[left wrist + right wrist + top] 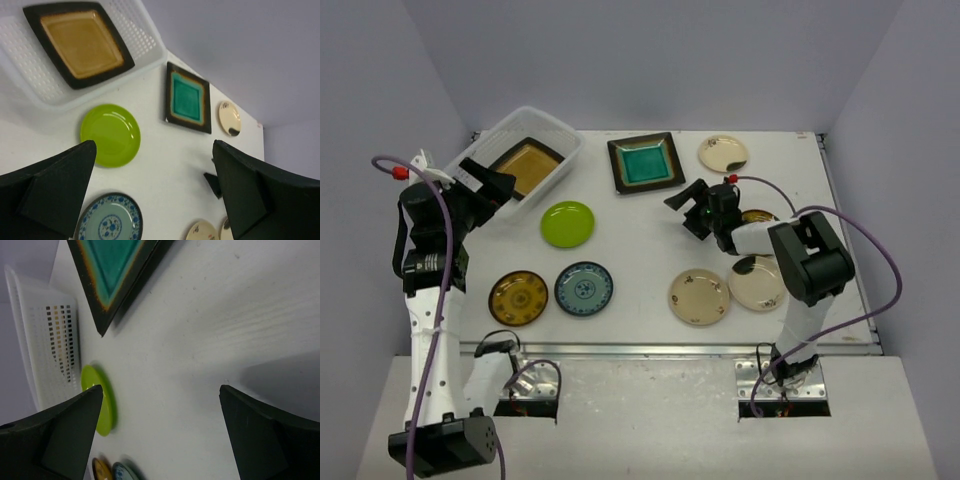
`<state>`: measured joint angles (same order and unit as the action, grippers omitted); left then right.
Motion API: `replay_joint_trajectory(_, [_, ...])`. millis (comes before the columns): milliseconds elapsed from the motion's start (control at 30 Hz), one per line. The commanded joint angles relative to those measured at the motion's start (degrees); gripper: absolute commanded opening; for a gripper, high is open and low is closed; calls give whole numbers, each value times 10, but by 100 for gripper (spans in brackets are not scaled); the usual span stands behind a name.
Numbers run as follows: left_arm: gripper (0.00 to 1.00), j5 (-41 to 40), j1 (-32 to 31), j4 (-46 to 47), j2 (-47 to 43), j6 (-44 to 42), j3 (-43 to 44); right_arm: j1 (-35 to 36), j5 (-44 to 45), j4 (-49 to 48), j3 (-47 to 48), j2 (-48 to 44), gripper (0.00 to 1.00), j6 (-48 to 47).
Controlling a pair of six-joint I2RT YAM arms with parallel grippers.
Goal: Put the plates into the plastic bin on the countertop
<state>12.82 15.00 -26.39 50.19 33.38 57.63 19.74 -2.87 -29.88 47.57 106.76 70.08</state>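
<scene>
From above, the white surface [640, 255] sits in a corner of plain pale lilac walls, with a metal rail [670, 349] along its near edge. The plastic bin [556, 131] stands at the upper left and holds the amber square plate [525, 166]. The teal square plate [645, 163] lies at the upper centre, with a cream plate [722, 153] to its right. The lime green plate [567, 223] lies just below the bin. The mustard plate [518, 297] and the blue-patterned plate [583, 288] sit side by side at the lower left, and two more cream plates [699, 296] lie at the lower right. The left hand [492, 180] hangs over the bin's lower edge. The right hand [682, 212] hovers right of centre, below the teal plate.

In the left wrist view, the left hand's two dark fingers are spread wide with nothing between them. The bin with its amber plate fills the upper left.

In the right wrist view, the right hand's fingers are likewise spread and empty over bare surface. A corner of the teal plate shows at the top.
</scene>
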Motion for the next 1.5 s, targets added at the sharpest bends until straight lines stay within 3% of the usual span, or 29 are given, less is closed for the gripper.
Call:
replay_joint_trajectory(0, [100,-10,-3,18,-75,-64,-79,13,76,-69,92,81,98,116])
replay_joint_trajectory(167, [100,-101,-20,-4,-160,-95,-114,21,131,-23,159,179,90,177])
replay_joint_trajectory(400, [100,-96,-31,14,-174,-93,-157,29,162,62,242,276,69,264])
replay_joint_trajectory(533, [100,-93,-31,19,-176,-94,-162,29,154,27,248,317,44,292])
replay_joint_trajectory(700, [100,-89,-39,25,-187,-93,-169,30,161,37,268,328,27,267])
replay_joint_trajectory(800, [100,-84,-41,27,-186,-93,-170,29,161,26,264,326,1,263])
replay_joint_trajectory(1033, [100,-79,-50,27,-182,-94,-172,25,133,-89,195,260,0,211])
replay_joint_trajectory(1167, [100,-52,-70,29,-151,-101,-171,13,69,-140,109,141,0,137])
replay_joint_trajectory(1300, [100,11,-80,33,-91,-109,-160,-21,-53,-208,43,60,0,96])
replay_joint_trajectory(1467, [100,97,-81,62,-30,-99,-154,-69,-208,-257,-2,17,0,109])
